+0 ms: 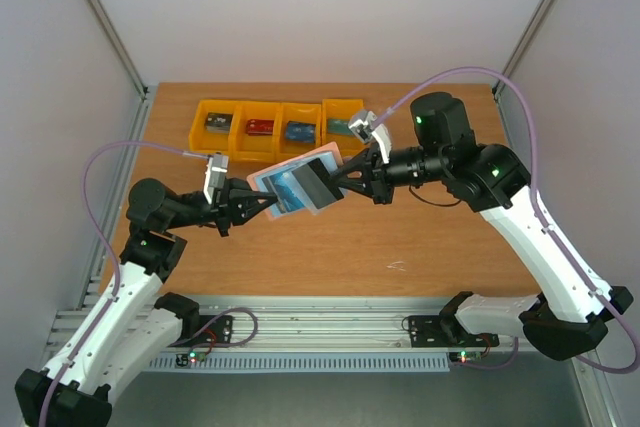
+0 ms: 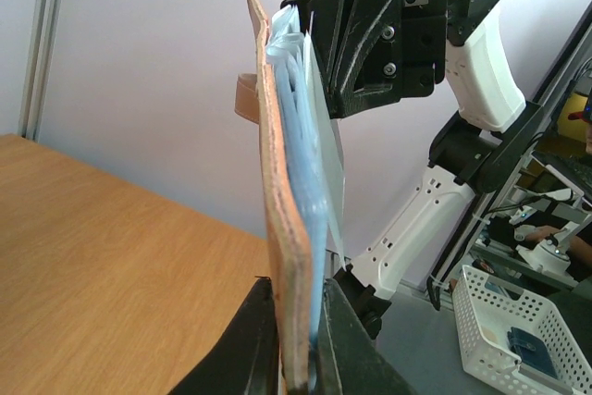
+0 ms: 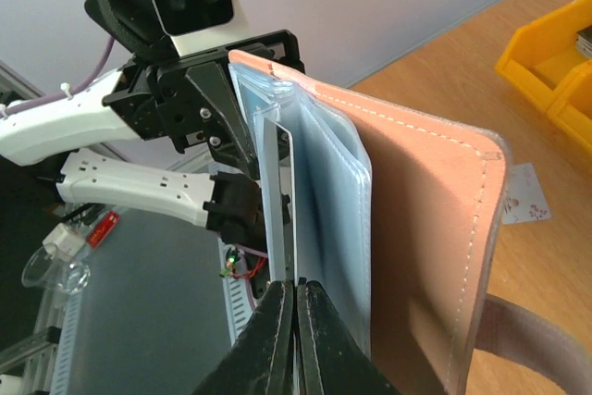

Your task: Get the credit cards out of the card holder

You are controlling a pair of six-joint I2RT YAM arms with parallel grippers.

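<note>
Wooden table (image 1: 420,237), pale walls (image 1: 300,7), orange bins (image 1: 262,107); possibly a card (image 3: 525,196) lying loose

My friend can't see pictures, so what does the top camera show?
Two robot arms hold an open card holder in the air between them: the left gripper clamps one edge, the right gripper pinches a card. Four orange bins sit behind on the wooden table.

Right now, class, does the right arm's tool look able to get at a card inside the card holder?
Probably yes: the right tool is shut on a black card between the blue pockets of the card holder, which the left tool clamps in mid-air.
</note>
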